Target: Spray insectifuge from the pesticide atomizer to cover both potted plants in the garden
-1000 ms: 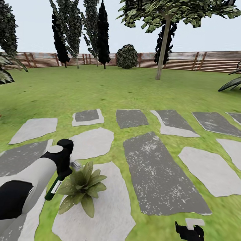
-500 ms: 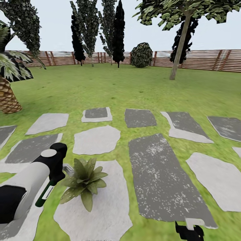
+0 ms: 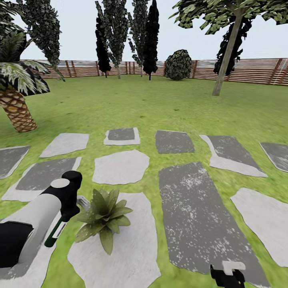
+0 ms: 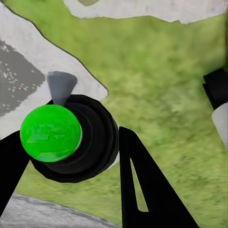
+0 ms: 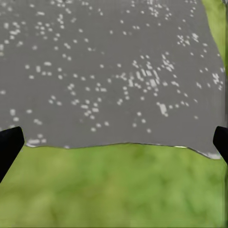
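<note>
**A:** What is the left gripper [image 4: 85, 156] doing?

**B:** It is clenched on the pesticide atomizer [image 4: 71, 137]. In the left wrist view the black fingers [image 4: 142, 190] flank the bottle's dark round end with its bright green cap. In the head view the bottle [image 3: 56, 234] hangs below the left wrist, slanting down towards the grass, just beside the potted plant [image 3: 105, 218].

**A:** And the right gripper [image 3: 227, 276]?

**B:** It hangs low at the bottom edge of the head view, over the near end of a dark stepping stone [image 3: 200, 218]. Its wrist view has the two fingertips wide apart at the frame's edges with nothing between them, so it is released and empty.

**A:** What changed over the last second?

**B:** The whole view swung. The fence [image 3: 248, 71] and trees slid to the right, and a palm [image 3: 18, 96] came into sight at the left. So the camera turned leftwards. The arm stayed beside the plant.

**A:** What does that mean for the task?

**B:** The pickup is done. I'd judge the robot is squaring up on this rosette, which sits on a pale stone [image 3: 136, 248], for spraying. I see no mist, so I can't tell whether it is covered. The second plant must still be found.
</note>
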Tool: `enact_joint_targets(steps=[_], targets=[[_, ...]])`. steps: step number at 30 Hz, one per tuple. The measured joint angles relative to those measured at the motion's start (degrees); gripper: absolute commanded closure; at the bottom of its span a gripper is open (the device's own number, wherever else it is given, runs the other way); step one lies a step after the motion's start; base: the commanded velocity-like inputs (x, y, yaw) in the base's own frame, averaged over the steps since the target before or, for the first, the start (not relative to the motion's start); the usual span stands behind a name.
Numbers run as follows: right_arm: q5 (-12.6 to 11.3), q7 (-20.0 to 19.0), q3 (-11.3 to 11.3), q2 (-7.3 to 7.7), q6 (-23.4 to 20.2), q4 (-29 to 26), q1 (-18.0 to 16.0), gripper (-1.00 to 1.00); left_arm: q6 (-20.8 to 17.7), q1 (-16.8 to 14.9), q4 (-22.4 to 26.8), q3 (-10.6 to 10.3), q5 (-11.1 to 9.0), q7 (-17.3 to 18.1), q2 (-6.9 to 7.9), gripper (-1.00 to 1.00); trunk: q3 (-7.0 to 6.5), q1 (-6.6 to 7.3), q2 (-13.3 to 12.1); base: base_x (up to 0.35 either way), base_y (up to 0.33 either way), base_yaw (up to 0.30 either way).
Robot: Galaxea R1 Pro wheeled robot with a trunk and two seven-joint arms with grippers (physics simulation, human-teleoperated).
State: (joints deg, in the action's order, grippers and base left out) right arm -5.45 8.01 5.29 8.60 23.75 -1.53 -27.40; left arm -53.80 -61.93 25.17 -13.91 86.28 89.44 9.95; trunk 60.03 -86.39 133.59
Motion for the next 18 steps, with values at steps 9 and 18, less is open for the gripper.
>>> enact_joint_targets(steps=[9, 18], targets=[[-0.04, 0.00, 0.00, -0.04, 0.00, -0.08, 0.00, -1.00, -0.41, 0.00, 0.07, 0.10, 0.04, 0.00, 0.11, 1.00, 0.00, 0.00, 0.00, 0.237, -0.171, 0.008], [-0.04, 0.00, 0.00, -0.26, 0.01, -0.08, -0.02, -1.00, -0.53, 0.02, 0.04, 0.06, 0.02, 0.00, 0.14, 1.00, 0.00, -0.02, 0.00, 0.141, -0.219, 0.245]])
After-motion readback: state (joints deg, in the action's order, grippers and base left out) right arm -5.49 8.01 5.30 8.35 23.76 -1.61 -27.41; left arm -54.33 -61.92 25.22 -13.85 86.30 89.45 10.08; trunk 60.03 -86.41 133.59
